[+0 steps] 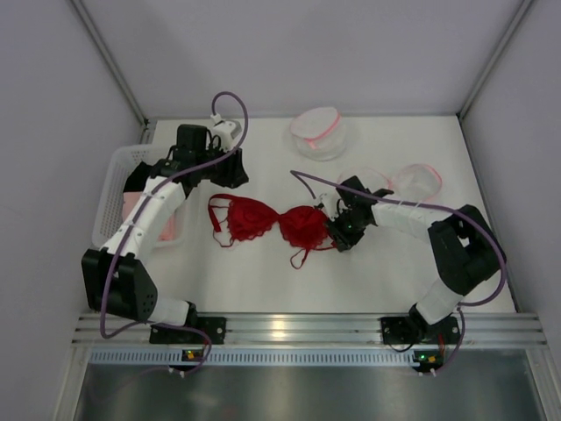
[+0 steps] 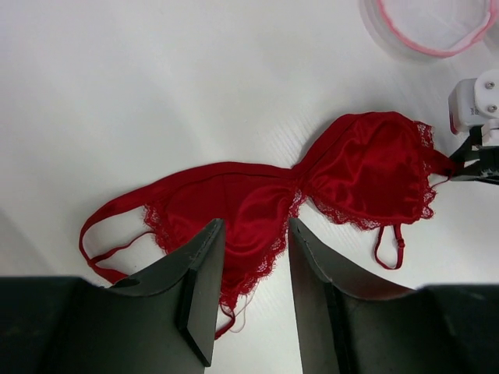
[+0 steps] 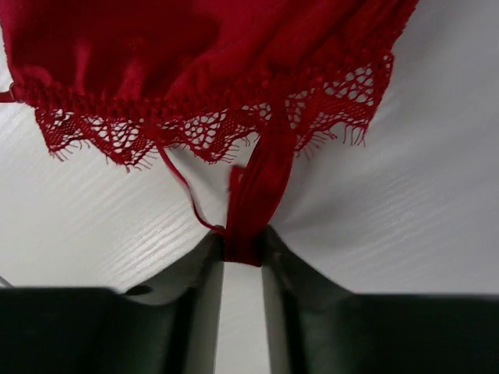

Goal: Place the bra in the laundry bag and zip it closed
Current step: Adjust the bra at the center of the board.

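Observation:
A red lace bra (image 1: 267, 222) lies spread flat on the white table. My left gripper (image 1: 235, 175) is open and empty, high above the table behind the bra's left cup (image 2: 226, 210); in the left wrist view the gripper (image 2: 256, 234) has its fingers to either side of the cup's lace edge. My right gripper (image 1: 336, 235) is shut on the bra's red side band (image 3: 253, 202), with the gripper (image 3: 243, 245) low at the table. A white mesh laundry bag with pink trim (image 1: 416, 180) lies open to the right; it also shows in the left wrist view (image 2: 437, 23).
A second round mesh bag with pink trim (image 1: 318, 132) stands at the back centre. A white slatted basket (image 1: 114, 175) holding pink cloth sits at the left edge under my left arm. Walls close in the table on three sides.

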Robot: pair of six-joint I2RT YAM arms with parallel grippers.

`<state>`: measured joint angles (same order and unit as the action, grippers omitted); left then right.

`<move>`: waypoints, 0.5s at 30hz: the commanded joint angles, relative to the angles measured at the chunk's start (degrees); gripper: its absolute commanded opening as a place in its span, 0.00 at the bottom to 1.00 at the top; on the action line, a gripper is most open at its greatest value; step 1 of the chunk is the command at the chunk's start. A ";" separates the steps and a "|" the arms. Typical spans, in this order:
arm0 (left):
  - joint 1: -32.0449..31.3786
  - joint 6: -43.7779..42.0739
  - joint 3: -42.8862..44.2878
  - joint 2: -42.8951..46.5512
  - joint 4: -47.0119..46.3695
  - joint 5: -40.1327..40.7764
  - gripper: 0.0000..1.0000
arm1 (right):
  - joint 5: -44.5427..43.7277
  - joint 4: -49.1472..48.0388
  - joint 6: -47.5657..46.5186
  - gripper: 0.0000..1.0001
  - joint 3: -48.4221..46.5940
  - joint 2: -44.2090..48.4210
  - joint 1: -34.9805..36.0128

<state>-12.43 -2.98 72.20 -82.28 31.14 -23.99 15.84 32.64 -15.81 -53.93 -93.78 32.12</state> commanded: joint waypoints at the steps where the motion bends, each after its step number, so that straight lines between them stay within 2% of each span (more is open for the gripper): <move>1: 0.56 -1.06 -0.22 4.32 -0.73 1.31 0.44 | -1.68 -2.59 2.02 0.21 1.11 -0.62 0.84; 2: 0.65 -1.15 -0.48 4.76 -0.81 1.40 0.45 | -2.03 -1.28 1.06 0.09 0.76 0.60 0.84; 4: 0.82 -1.41 -1.36 5.55 -0.73 1.49 0.45 | -3.00 0.83 -0.26 0.01 0.32 2.45 0.75; 12: 0.91 -3.25 -2.33 5.73 -0.81 -0.88 0.45 | -2.30 16.12 -11.07 0.00 -5.74 11.86 -1.36; 15: 0.91 -4.48 -2.51 5.64 -0.81 -2.02 0.45 | 1.90 22.62 -13.89 0.00 -9.95 12.04 -1.44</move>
<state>-11.79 -5.26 70.04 -77.73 31.29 -23.70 14.02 47.46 -24.58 -58.63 -83.77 31.16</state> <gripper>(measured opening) 0.446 0.026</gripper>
